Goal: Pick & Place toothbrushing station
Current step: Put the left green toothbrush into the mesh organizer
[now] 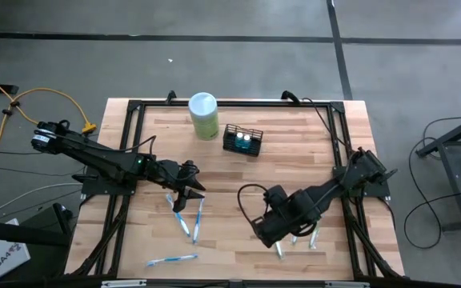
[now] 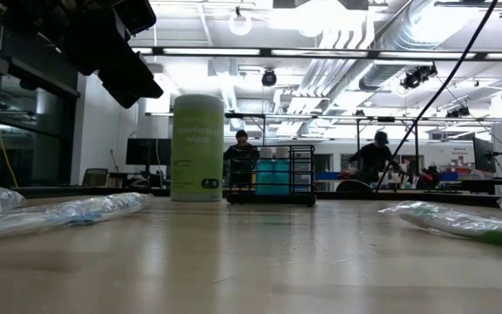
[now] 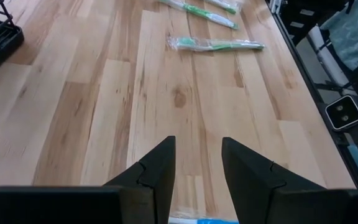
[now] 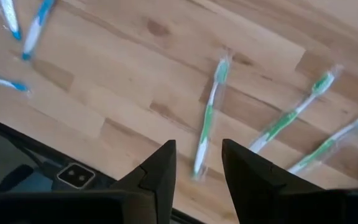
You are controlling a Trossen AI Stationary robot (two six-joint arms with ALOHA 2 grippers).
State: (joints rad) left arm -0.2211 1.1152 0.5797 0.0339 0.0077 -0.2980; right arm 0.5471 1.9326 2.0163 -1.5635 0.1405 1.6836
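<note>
- Wooden table [image 1: 326,152] of pale butcher-block planks.
- Far middle: pale green canister [image 1: 203,116], with the black mesh toothbrushing station [image 1: 243,141] just to its right.
- Near left: wrapped blue toothbrushes [image 1: 189,220].
- Near right: wrapped green toothbrushes [image 4: 207,117].

Even overhead light, bright ceiling glare — blurred foreground wood
</note>
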